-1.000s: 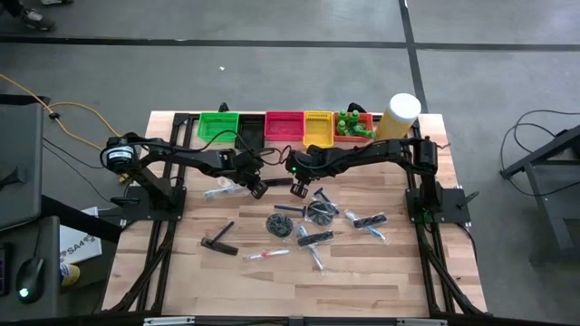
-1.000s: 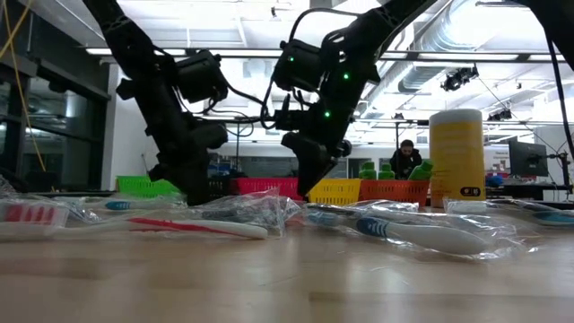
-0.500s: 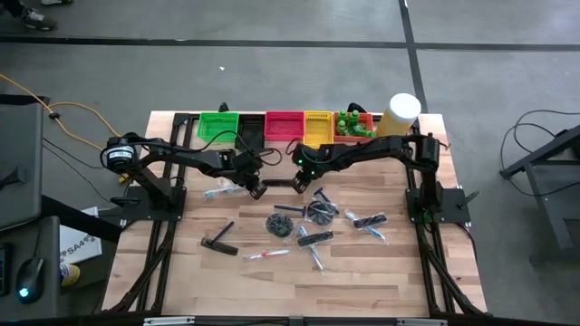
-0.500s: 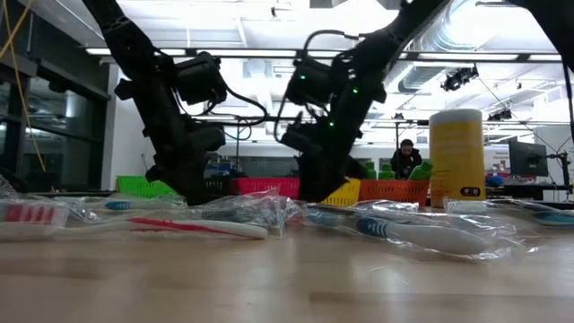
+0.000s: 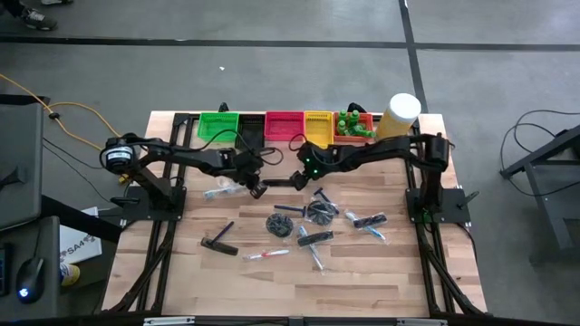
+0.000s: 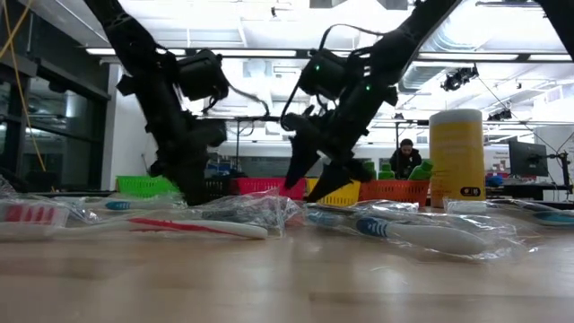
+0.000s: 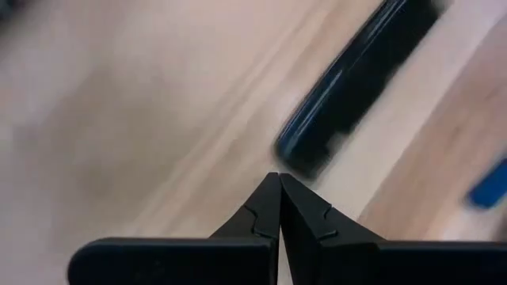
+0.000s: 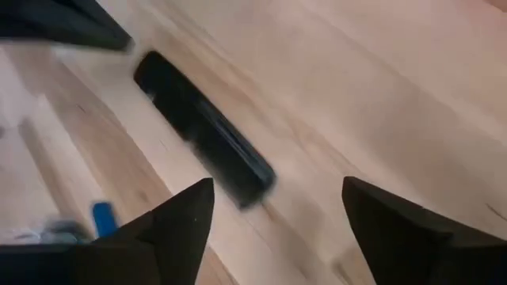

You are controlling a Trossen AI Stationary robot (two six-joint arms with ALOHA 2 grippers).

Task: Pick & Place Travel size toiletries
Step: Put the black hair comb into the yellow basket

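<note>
A black comb (image 5: 279,183) lies flat on the wooden table between my two grippers. My left gripper (image 5: 258,188) is shut, its tips (image 7: 277,178) right at one end of the comb (image 7: 352,91). My right gripper (image 5: 299,176) stands open above the comb's other end (image 8: 245,178), one finger (image 8: 186,214) on each side, touching nothing. In the low view the right gripper (image 6: 311,184) hangs open, just above the table. More toiletries lie nearer: a second comb (image 5: 217,240), a toothbrush (image 5: 265,254), a dark disc (image 5: 283,224) and clear-wrapped pieces (image 5: 367,220). My left gripper's shut tips stand at the comb's end (image 7: 305,158), slanting down from the table's left. I cannot tell whether they touch it. The comb lies flat on the table.
Coloured bins (image 5: 284,125) line the far edge, the orange one holding green bottles (image 5: 349,122). A pale-yellow cylinder (image 5: 399,116) stands at the far right. A wrapped toothbrush (image 5: 217,191) lies by my left gripper. A person (image 6: 405,157) shows far behind the table.
My right gripper has opened from shut to wide and rolled about its wrist, drawing slightly toward the table's far right. The black comb lies on the table between the two grippers as before.
</note>
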